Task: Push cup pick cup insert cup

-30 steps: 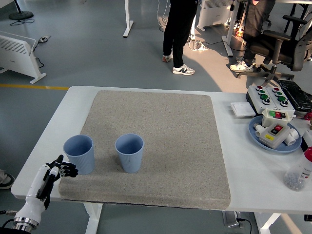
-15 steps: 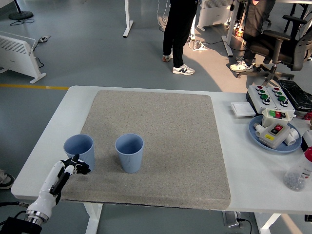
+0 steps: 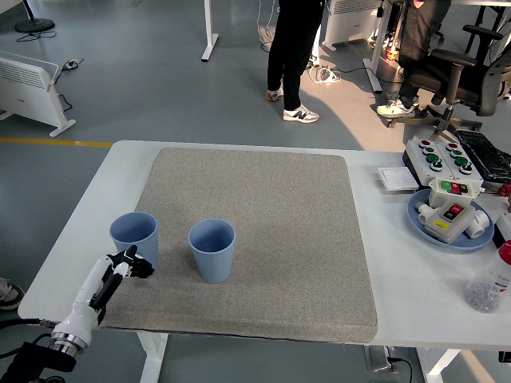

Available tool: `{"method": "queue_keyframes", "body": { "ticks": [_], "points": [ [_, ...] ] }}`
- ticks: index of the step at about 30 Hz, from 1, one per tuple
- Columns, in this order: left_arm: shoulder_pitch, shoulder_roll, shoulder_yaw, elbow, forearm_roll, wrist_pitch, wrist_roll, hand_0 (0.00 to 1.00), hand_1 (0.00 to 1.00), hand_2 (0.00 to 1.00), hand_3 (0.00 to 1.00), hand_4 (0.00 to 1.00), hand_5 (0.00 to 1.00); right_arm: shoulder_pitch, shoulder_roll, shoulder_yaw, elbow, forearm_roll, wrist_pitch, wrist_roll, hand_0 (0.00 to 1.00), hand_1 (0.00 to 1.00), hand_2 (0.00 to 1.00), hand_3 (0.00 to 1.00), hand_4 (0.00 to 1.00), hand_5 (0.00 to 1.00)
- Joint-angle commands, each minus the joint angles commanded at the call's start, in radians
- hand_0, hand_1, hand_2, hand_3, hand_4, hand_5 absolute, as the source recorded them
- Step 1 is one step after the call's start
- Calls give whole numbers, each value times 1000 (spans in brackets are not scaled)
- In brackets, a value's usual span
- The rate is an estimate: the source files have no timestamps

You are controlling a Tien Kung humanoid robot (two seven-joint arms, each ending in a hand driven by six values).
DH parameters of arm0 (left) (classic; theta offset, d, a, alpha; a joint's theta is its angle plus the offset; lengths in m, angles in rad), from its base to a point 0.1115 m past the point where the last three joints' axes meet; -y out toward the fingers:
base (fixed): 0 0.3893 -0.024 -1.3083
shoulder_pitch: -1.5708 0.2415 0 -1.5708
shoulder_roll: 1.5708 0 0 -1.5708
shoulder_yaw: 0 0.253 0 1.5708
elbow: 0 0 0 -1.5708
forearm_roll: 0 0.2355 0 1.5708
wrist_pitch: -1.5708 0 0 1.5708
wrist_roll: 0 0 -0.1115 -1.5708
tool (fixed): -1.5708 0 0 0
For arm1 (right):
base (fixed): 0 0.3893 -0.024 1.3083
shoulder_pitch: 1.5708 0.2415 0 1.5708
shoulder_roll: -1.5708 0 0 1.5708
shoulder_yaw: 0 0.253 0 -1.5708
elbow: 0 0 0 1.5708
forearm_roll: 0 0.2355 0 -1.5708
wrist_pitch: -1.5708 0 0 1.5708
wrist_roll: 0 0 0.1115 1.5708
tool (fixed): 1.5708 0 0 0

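The left hand (image 3: 130, 262) has advanced against the left cup (image 3: 134, 238), fingers curled and grasping nothing, nudging it slightly toward the right cup (image 3: 211, 250). Push under way.

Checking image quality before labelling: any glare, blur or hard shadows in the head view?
Head view: even, diffuse light; the two blue cups, left cup and right cup, are sharp and cast only faint shadows on the beige mat. Bright glare on the floor at top right, behind the table. The left robot hand is small and dark, finger detail hard to read. No motion blur visible.
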Motion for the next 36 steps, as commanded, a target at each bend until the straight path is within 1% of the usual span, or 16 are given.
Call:
{"method": "queue_keyframes", "body": {
  "ticks": [9,20,23,30,31,36],
  "points": [
    [-53,0,47,56,-18,0,-6,547,499,464,406,605,998,-6,1,0,0,-15,3,-3,527,546,567,582,81,806],
    [-106,1,76,109,-32,-1,-14,547,498,462,404,603,998,-11,2,-6,0,-26,6,-5,527,546,567,582,79,805],
    [-128,1,94,132,-46,-5,-15,547,498,462,404,603,998,-12,1,-7,0,-27,7,-5,527,546,567,582,79,805],
    [-198,-1,146,194,-72,-17,-14,555,500,464,404,598,998,-7,3,-17,0,-26,9,-4,527,546,567,581,77,804],
    [-213,-2,150,203,-74,-20,-12,555,500,464,404,598,998,-6,3,-17,0,-27,9,-4,527,546,567,581,77,804],
    [-254,-13,155,235,-87,-25,-13,556,500,464,404,596,998,-3,4,-23,0,-23,10,-4,527,546,567,581,76,804]
  ]
}}
